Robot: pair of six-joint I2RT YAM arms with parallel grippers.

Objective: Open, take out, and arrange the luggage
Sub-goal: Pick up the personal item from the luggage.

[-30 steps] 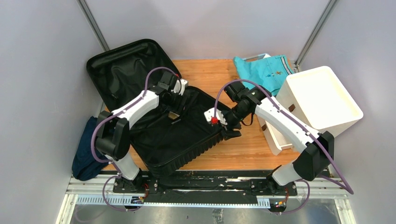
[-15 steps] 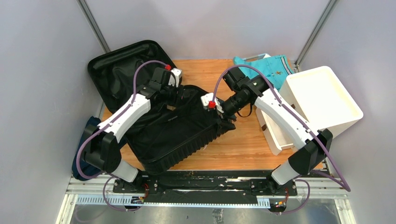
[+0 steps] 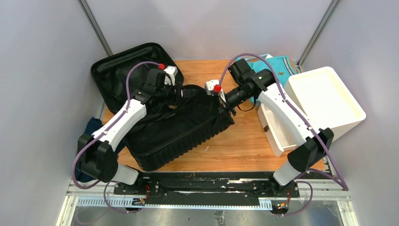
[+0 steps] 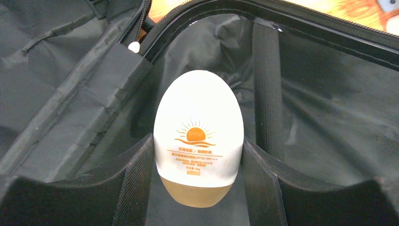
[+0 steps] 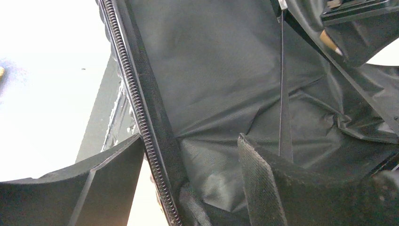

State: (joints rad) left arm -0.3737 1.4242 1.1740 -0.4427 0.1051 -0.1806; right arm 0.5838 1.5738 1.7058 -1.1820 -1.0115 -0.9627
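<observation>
The luggage, a black ribbed hard-shell suitcase, lies open on the wooden table, its lid propped at the back left. My left gripper hovers over the lined interior, shut on a white egg-shaped sunscreen bottle with a tan cap; the left gripper clamps the bottle's sides. My right gripper sits at the suitcase's right rim. In the right wrist view the right gripper is open, its jaws straddling the zipper edge with lining fabric between them.
A white drawer unit stands at the right with a drawer pulled out. A teal garment lies behind it. Dark blue cloth hangs off the table's left edge. Bare wood lies right of the suitcase.
Both arms have reached farther back. The suitcase's near half has shifted backward and left with them. The right gripper's jaws have widened around the rim.
</observation>
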